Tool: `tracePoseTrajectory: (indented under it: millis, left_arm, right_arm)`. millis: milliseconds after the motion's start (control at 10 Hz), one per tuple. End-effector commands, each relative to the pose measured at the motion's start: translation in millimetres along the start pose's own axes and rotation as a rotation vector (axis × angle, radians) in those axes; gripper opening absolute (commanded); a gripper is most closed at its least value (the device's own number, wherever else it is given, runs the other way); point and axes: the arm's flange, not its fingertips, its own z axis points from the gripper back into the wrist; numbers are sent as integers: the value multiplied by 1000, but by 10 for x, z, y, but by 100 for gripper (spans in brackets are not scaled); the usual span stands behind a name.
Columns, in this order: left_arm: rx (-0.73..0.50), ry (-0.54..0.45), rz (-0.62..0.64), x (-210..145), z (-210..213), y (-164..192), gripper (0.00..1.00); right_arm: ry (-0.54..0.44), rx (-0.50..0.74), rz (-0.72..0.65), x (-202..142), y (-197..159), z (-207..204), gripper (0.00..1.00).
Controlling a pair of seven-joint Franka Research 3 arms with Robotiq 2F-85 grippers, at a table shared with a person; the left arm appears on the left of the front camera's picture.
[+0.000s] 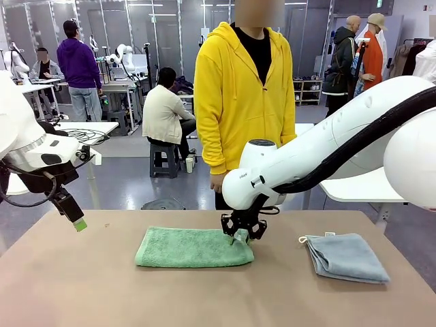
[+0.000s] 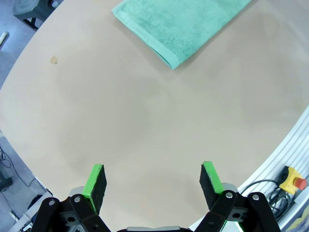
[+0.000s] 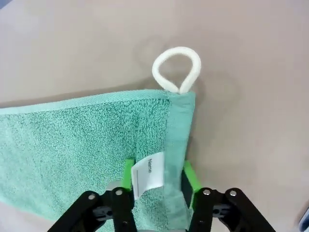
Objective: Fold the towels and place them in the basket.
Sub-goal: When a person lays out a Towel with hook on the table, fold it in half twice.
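White label (image 3: 148, 176) on the sea-green towel (image 3: 72, 145) showing the printed word "Name", other print staying too small to read

1. This is a robotics lab, an open hall with a bare grey floor (image 1: 129, 187) and glass partition walls (image 1: 163, 30) at the back.
2. Other work tables (image 1: 85, 127) stand farther off, with cables lying on one.
3. A seated person (image 1: 165, 112) works on a stool (image 1: 163, 158) at one of them; others stand about.
4. Along the brown table's (image 1: 204, 293) edge runs an aluminium rail (image 2: 287, 150), and beside it sits a yellow emergency-stop button (image 2: 292, 180) with its cable.
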Motion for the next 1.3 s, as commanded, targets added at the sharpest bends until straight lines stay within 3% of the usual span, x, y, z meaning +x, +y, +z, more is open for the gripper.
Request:
tracePoseTrajectory:
  millis: [0, 100, 700, 1200]
  left_arm:
    - [10, 11, 9, 35, 16, 24, 98]
    - [10, 11, 9, 35, 16, 24, 98]
    - [10, 11, 9, 35, 16, 24, 98]
    - [10, 11, 9, 35, 16, 24, 98]
  right_arm:
    - [14, 5, -30, -10, 44, -56, 4]
    - [11, 7, -27, -18, 51, -37, 0]
    - [-5, 4, 1, -61, 77, 114, 0]
    - [-98, -295, 73, -39, -120, 926, 0]
